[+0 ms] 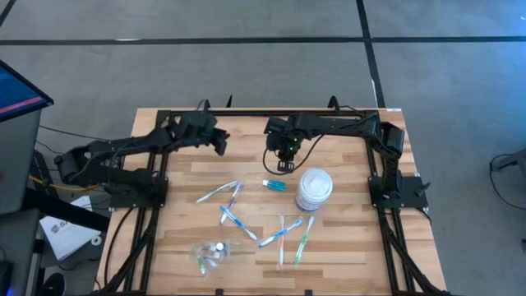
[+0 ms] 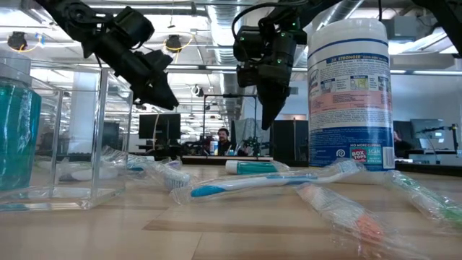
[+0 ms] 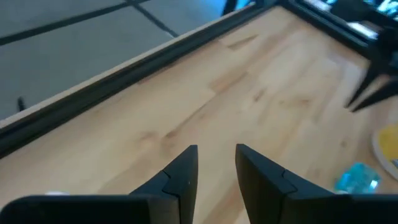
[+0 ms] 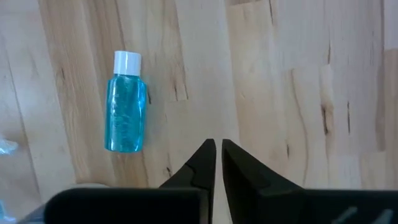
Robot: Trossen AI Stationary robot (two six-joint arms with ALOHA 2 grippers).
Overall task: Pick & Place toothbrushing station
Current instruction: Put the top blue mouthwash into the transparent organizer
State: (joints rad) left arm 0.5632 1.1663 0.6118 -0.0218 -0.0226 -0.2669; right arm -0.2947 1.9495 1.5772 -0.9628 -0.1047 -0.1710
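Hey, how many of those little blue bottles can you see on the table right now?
2. One bottle lies flat on the bare wood beside the white tub. A second bottle is at the front left, by the clear box. The box may hide more.

I'm looking at a robotics lab / open-plan workspace. My rig: wood-slat table (image 1: 345, 247) in a black metal frame (image 1: 246, 113) on grey floor w/ black tape lines (image 1: 367, 37). Low cam: exposed ceiling ducts (image 2: 202, 11), strip lights, rows of monitors (image 2: 159, 128) far behind, a person (image 2: 224, 141) seated at a desk. Far left, another screen (image 1: 16, 90) + loose cables (image 1: 57, 168).
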